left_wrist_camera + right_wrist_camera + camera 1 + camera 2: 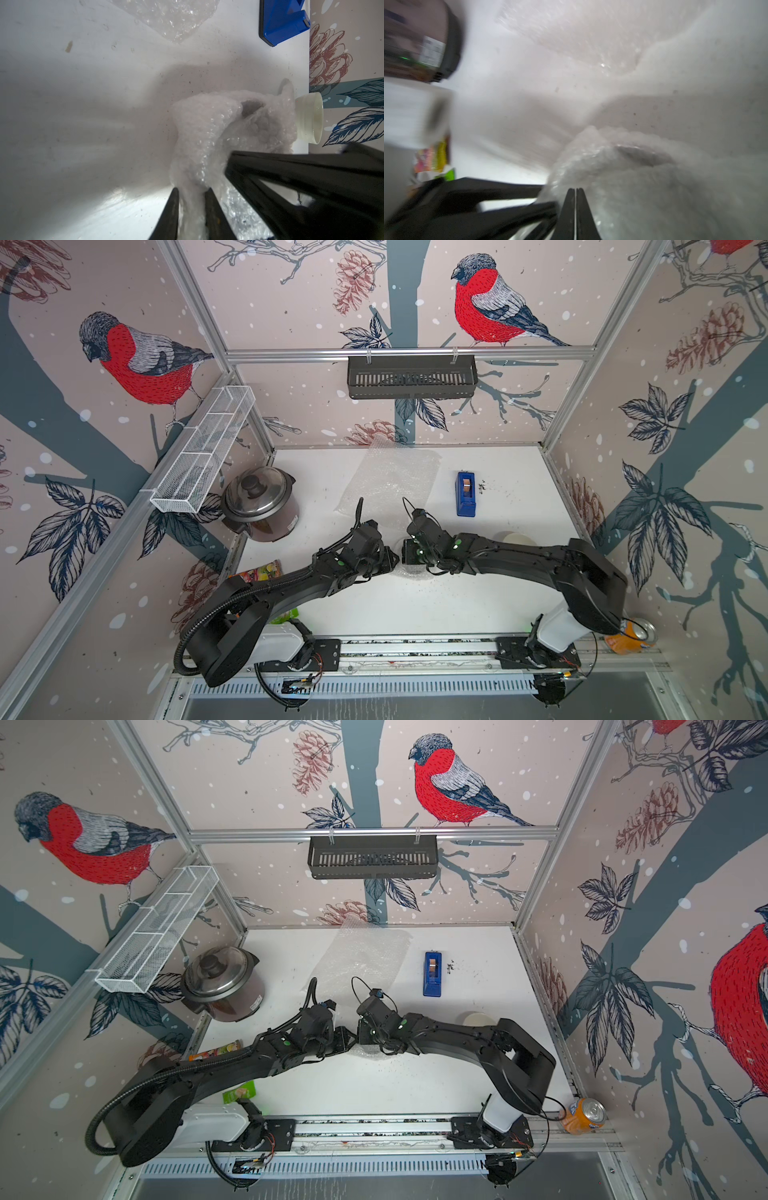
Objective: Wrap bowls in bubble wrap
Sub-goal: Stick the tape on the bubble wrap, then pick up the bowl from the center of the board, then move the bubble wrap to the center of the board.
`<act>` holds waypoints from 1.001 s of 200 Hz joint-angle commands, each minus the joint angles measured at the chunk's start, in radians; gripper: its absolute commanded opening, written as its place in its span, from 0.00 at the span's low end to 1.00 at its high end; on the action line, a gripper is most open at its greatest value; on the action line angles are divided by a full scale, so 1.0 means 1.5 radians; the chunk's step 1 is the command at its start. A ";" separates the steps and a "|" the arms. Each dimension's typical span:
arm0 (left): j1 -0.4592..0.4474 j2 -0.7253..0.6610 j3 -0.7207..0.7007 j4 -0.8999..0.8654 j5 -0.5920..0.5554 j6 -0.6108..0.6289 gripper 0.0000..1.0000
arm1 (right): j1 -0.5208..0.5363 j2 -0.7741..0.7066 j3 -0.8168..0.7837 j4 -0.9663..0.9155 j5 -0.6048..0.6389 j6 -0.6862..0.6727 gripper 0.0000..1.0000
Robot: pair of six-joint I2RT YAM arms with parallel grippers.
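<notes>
White worktop (415, 614), left to right: steel lidded cooker (259, 504); left fingers (171, 212) pinching crumpled clear bubble-wrap bundle (203, 133); right fingers (569, 209) pressed together at it, blurred. Lilac-grey bowl rim (251, 106) barely shows inside. Second piece: flat bubble-wrap sheet (390, 477). One blue tape dispenser (465, 493). One cream-white round bowl (515, 538), half hidden.

Near centre: crumpled bubble wrap bundle (207, 135) bunched around lilac bowl (250, 107), bowl showing through gap. Right: cream bowl (515, 538), upright, unwrapped. Far centre: flat bubble wrap sheet (390, 477).
</notes>
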 commanded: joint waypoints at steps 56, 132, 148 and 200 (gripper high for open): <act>0.009 -0.034 0.013 -0.032 -0.041 -0.012 0.00 | -0.209 -0.045 0.023 -0.048 -0.055 -0.108 0.71; 0.114 -0.190 0.045 -0.176 -0.109 -0.007 0.00 | -0.239 0.322 0.311 -0.125 -0.028 -0.195 0.67; 0.148 -0.227 0.064 -0.202 -0.127 -0.003 0.00 | -0.232 0.387 0.359 -0.151 0.003 -0.201 0.65; 0.231 -0.203 0.111 -0.212 -0.096 0.014 0.00 | -0.188 0.417 0.321 -0.182 0.058 -0.195 0.23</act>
